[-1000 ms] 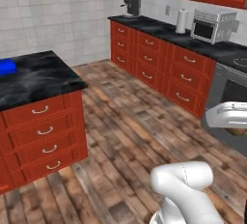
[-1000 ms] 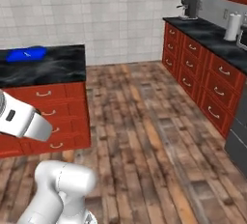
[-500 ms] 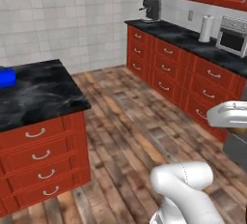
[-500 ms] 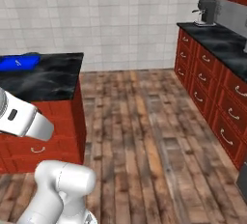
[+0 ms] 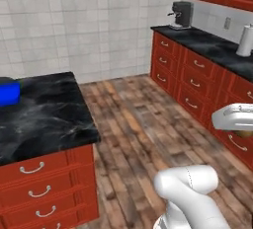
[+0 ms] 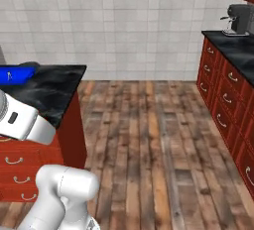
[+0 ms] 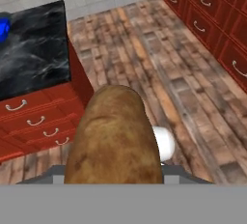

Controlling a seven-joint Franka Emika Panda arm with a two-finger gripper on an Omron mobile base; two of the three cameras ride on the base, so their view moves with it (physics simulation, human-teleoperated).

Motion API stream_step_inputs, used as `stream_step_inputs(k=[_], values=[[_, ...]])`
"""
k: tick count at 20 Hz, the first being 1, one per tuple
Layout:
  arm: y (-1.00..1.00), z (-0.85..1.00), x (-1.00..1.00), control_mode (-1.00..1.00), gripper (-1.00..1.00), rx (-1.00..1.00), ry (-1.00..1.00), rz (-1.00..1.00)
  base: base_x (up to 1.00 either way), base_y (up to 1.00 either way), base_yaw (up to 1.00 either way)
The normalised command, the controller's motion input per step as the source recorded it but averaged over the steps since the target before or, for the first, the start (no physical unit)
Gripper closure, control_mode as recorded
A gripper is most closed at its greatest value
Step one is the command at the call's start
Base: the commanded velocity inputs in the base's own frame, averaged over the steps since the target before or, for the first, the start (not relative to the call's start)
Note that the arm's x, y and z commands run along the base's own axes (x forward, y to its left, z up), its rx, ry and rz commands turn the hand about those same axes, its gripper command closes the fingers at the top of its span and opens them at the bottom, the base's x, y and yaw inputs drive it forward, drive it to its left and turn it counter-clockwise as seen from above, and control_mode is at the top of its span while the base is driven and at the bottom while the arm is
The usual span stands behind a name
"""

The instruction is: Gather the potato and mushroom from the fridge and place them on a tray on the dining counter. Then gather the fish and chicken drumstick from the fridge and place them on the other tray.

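In the hand view a big brown potato [image 7: 113, 136] sits between the jaws of my gripper [image 7: 113, 177], which is shut on it and carries it above the wooden floor. The white hand [image 5: 236, 117] hangs at the right edge of the left base view. To the left stands the dining counter [image 5: 47, 119] [image 6: 54, 87] [image 7: 34, 59], a black veined marble top on a red base with drawers. A bright blue tray [image 5: 9, 94] [image 6: 15, 73] [image 7: 4, 25] lies on its far left part. The fridge, mushroom, fish and chicken drumstick are out of view.
Red drawer cabinets under a black counter [image 5: 207, 43] [image 6: 233, 45] run along the right wall, with a coffee machine [image 5: 181, 15] [image 6: 238, 20] and a white paper roll [image 5: 245, 40] on top. Open plank floor [image 6: 149, 140] lies between the two counters.
The whole picture has shifted as the base moves: the dining counter has grown closer and the wall cabinets have slid right. The potato stays gripped.
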Motion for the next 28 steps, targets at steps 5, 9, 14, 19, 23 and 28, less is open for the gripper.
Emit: stream_step_inputs(k=[5,9,14,19,23,28], values=[[0.00,0.00,0.00,1.00,1.00,0.00,0.00,0.00,1.00,-0.28,0.27],[0.00,0.00,0.00,1.00,1.00,0.00,0.00,0.00,1.00,-0.30,0.27],[0.00,0.00,0.00,1.00,1.00,0.00,0.00,0.00,1.00,-0.52,0.26],[0.00,0.00,0.00,1.00,1.00,0.00,0.00,0.00,1.00,-0.59,0.27],[0.00,0.00,0.00,1.00,1.00,0.00,0.00,0.00,1.00,-0.52,0.31],[0.00,0.00,0.00,1.00,1.00,0.00,0.00,0.00,1.00,-0.47,0.30]])
